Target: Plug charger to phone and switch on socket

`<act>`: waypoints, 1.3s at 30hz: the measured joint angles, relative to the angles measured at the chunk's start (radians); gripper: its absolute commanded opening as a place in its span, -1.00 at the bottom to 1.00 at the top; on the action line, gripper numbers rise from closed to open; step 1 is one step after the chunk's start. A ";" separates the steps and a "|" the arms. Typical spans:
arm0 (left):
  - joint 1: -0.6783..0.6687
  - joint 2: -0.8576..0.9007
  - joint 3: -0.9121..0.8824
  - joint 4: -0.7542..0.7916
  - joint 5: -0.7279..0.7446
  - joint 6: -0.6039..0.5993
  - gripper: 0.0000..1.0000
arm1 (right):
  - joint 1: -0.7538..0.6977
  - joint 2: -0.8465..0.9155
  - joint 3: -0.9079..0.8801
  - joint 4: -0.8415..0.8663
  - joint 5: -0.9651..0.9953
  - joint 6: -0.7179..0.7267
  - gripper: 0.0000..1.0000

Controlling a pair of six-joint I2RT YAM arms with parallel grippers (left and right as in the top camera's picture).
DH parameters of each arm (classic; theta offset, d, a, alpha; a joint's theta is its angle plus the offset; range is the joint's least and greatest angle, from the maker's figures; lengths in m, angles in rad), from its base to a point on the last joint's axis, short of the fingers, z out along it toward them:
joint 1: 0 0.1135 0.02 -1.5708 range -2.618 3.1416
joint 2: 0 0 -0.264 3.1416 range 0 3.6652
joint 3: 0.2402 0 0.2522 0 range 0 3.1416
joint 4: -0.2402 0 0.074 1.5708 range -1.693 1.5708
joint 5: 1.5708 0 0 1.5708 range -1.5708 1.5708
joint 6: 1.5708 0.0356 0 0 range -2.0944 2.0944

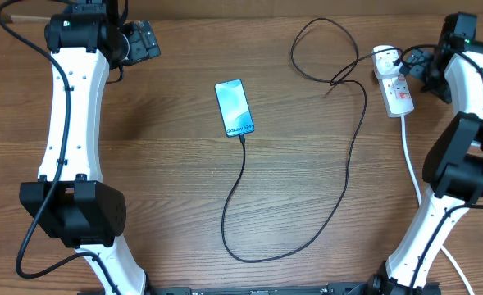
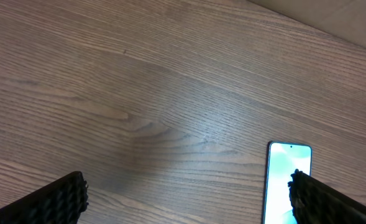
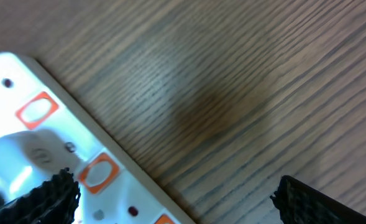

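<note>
White plastic socket (image 1: 398, 94) looks light and rigid, likely to skid on the counter (image 1: 143, 164); push squarely down. Left fingers (image 2: 52, 202) and right fingers (image 3: 322, 202) gape wide, empty.

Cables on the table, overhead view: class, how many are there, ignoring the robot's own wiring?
2. The black charger cable loops from the phone round to the socket; the white cord runs from the socket toward the near edge.

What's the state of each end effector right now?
Left end effector: open, holding nothing.
Right end effector: open, holding nothing.
</note>
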 measured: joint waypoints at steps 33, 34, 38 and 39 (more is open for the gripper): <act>0.000 0.000 0.000 0.000 0.000 0.000 0.99 | 0.000 0.023 -0.002 0.000 0.000 0.000 1.00; 0.000 0.000 0.000 0.000 0.000 0.000 1.00 | 0.000 0.023 -0.002 0.000 0.000 0.000 1.00; 0.000 0.000 0.000 0.000 0.000 0.000 0.99 | 0.000 0.023 -0.002 0.000 -0.001 0.000 1.00; 0.000 0.000 0.000 0.000 0.000 0.000 1.00 | 0.000 0.023 -0.002 0.001 0.000 0.000 1.00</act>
